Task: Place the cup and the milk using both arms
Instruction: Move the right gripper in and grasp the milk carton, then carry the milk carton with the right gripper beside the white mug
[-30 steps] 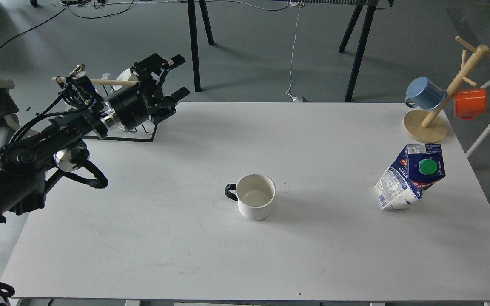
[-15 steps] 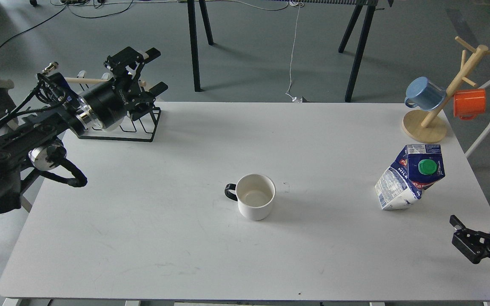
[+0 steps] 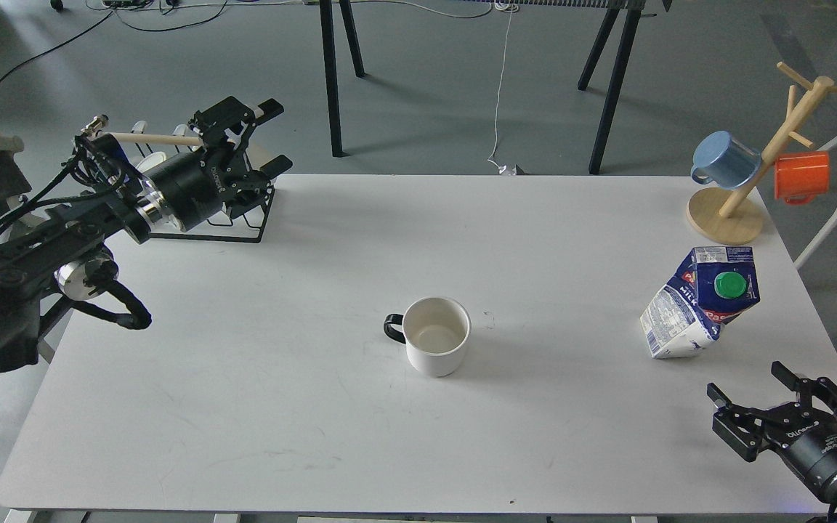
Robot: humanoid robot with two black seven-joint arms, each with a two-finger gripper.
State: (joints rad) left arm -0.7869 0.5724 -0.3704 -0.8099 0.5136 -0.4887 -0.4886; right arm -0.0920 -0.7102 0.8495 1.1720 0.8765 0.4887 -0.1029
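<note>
Closest to you, bottom right, is your right gripper (image 3: 783, 396), fingers spread wide with nothing between them, hovering over the near right corner of the table (image 3: 317, 407). Just past it the milk (image 3: 700, 302) stands on the table, leaning and a bit crumpled, green cap facing up toward you. It's near the gripper but not touching.

The cup (image 3: 436, 335) sits upright about mid-table, white with a black handle pointing left, well apart from both grippers and the milk.

Further back on the left, your left gripper (image 3: 273, 138) is up by the far left corner, fingers apart and holding nothing, right over a black wire rack (image 3: 244, 231). Far right corner has a wooden mug tree (image 3: 753, 181) with a blue mug (image 3: 725, 160) and an orange mug (image 3: 802, 176) hanging off it.
</note>
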